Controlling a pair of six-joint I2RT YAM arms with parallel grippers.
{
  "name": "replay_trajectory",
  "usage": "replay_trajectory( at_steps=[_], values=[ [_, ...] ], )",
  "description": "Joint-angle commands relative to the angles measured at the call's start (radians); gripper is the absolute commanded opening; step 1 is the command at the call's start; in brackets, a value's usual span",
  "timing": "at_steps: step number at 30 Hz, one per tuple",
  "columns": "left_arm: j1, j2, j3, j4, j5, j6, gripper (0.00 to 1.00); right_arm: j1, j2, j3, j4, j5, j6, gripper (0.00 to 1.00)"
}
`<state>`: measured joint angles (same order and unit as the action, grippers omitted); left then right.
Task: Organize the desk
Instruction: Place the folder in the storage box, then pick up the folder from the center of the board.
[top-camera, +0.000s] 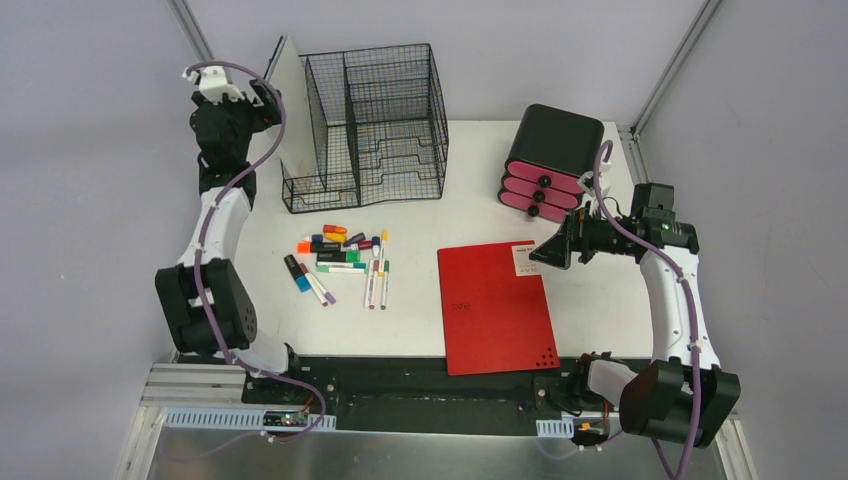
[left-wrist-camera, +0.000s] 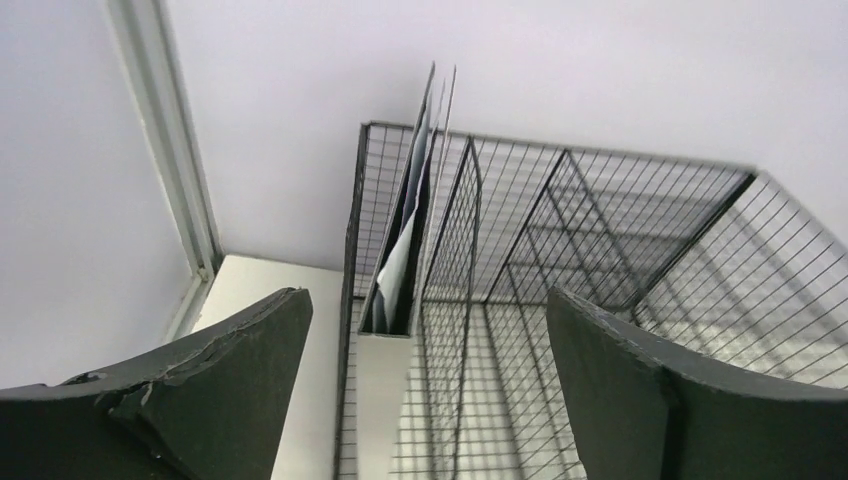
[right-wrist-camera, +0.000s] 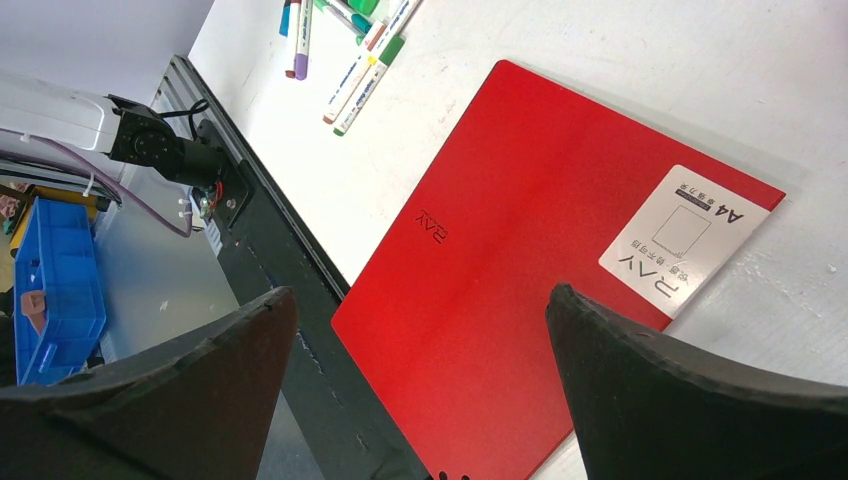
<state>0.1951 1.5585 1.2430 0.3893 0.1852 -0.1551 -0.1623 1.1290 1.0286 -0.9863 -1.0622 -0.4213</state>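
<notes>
The white desk (top-camera: 400, 325) carries a black wire-mesh organizer (top-camera: 365, 125) at the back. A white folder (top-camera: 290, 105) stands upright in its leftmost slot. My left gripper (top-camera: 265, 100) hovers just left of that folder, open and empty. In the left wrist view the folder (left-wrist-camera: 400, 260) stands in its slot ahead of the spread jaws (left-wrist-camera: 430, 380). A red folder (top-camera: 495, 305) lies flat at the front. My right gripper (top-camera: 550, 250) hangs open above its far right corner, with the red folder (right-wrist-camera: 520, 270) below the gap (right-wrist-camera: 420, 390).
A heap of coloured markers (top-camera: 340, 255) lies in front of the organizer, left of the red folder. A black box with pink drawers (top-camera: 550, 160) stands at the back right. A black strip (top-camera: 420, 385) runs along the desk's front edge.
</notes>
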Motion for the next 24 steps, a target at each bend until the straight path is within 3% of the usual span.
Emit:
replay_trajectory(
  at_steps=[1,8,12,17,24],
  values=[
    [-0.006,-0.138,-0.049,0.011,-0.135,-0.258,0.92,-0.003,-0.021,0.034,0.005,-0.017,-0.022,0.99],
    [-0.006,-0.176,-0.159,-0.037,0.057,-0.589,0.90,-0.003,-0.021,0.033,-0.001,-0.014,-0.030,0.99],
    [-0.014,-0.226,-0.283,-0.005,0.128,-0.703,0.90,-0.001,-0.014,0.027,-0.005,-0.001,-0.042,0.99],
    [-0.066,-0.323,-0.362,-0.061,0.194,-0.672,0.90,0.014,0.007,0.031,-0.022,0.042,-0.072,0.99],
    [-0.239,-0.439,-0.406,-0.243,0.231,-0.523,0.91,0.032,0.004,0.013,0.005,0.132,-0.096,0.99]
  ],
)
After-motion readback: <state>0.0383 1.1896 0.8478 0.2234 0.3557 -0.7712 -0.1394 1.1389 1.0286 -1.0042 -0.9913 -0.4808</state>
